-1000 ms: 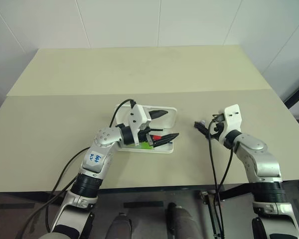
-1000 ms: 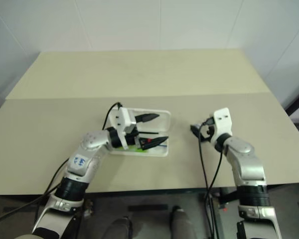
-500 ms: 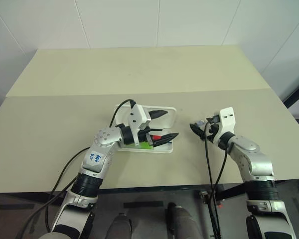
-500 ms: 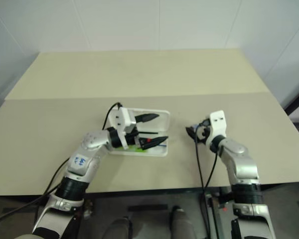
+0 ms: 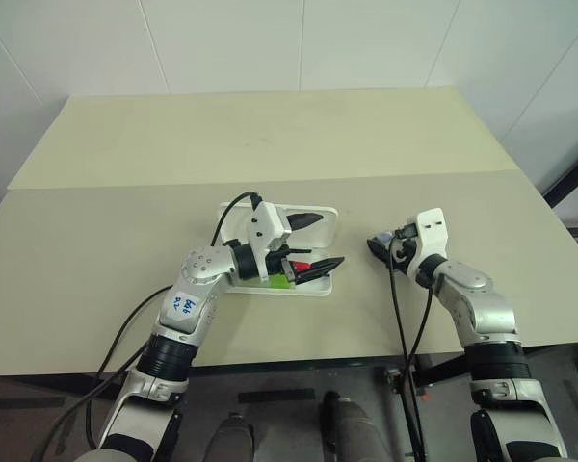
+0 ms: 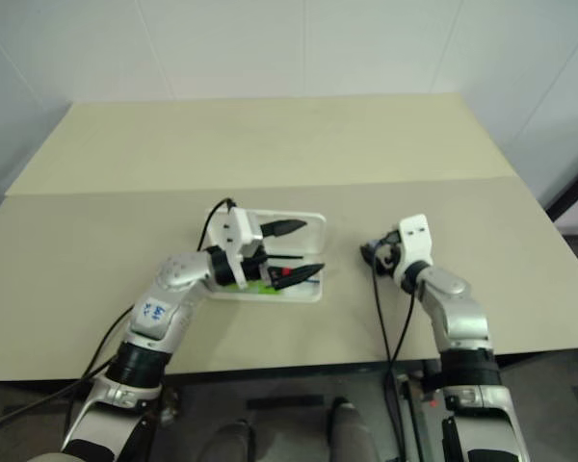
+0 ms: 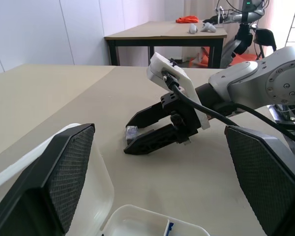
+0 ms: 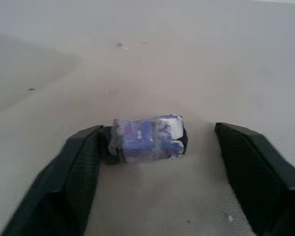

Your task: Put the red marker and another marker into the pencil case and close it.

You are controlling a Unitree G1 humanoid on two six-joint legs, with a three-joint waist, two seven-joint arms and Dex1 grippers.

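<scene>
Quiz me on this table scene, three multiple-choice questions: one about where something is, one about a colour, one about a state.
1. Where is the small blue-and-white object?
A. Inside the pencil case
B. On the table between the right gripper's fingers
C. At the table's far edge

2. What colour is the stubby marker in the case?
A. Lime green
B. Yellow
C. Blue

3. How is the pencil case?
A. Shut
B. Lid open
C. Upside down

Answers:
1. B: the small blue-and-white object lies on the table between the fingers of the right gripper.
2. A: the stubby marker is lime green.
3. B: the lid of the pencil case is folded back, so the inside shows.
</scene>
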